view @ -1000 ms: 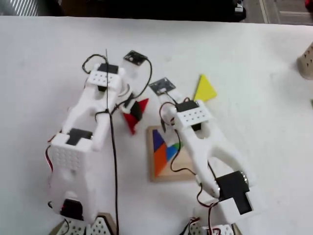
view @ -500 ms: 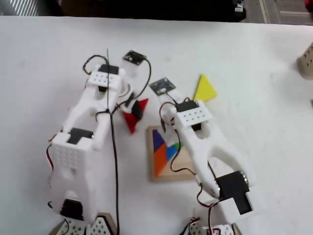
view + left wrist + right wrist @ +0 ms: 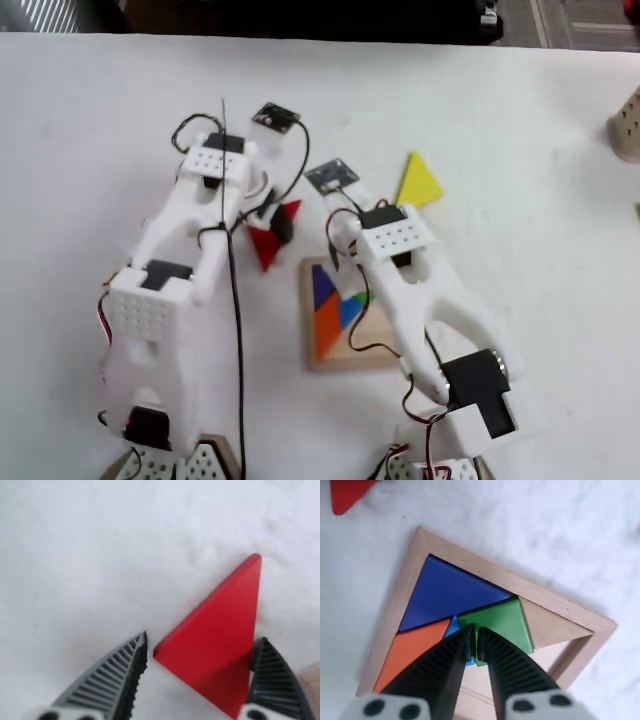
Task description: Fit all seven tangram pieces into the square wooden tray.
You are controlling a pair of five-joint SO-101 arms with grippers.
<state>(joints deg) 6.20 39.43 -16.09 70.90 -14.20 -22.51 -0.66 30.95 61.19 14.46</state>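
Red triangle (image 3: 220, 630) lay flat on the table just off the wooden tray (image 3: 520, 587), beside the corner on the left arm's side and away from the arm bases, not touching the rim. Left gripper (image 3: 200, 647) stood low over it, fingers spread and straddling the broad end. The dark finger sat at one edge, apparently touching, and the grey finger (image 3: 127, 672) was just clear of the near corner, so nothing was clamped yet. The triangle's sharp tip pointed away from the wrist, with the body running out from between the fingers. Right gripper (image 3: 475, 635) hung inside the tray over the green piece (image 3: 500, 622), fingers drawn nearly together and holding nothing. Blue piece (image 3: 447, 592) and orange piece (image 3: 412, 647) were seated in the tray. Yellow triangle (image 3: 418, 182) lay well beyond the tray's far side. Judgement: the left arm was the nearer, and a short squeeze across the broad end should take the triangle.
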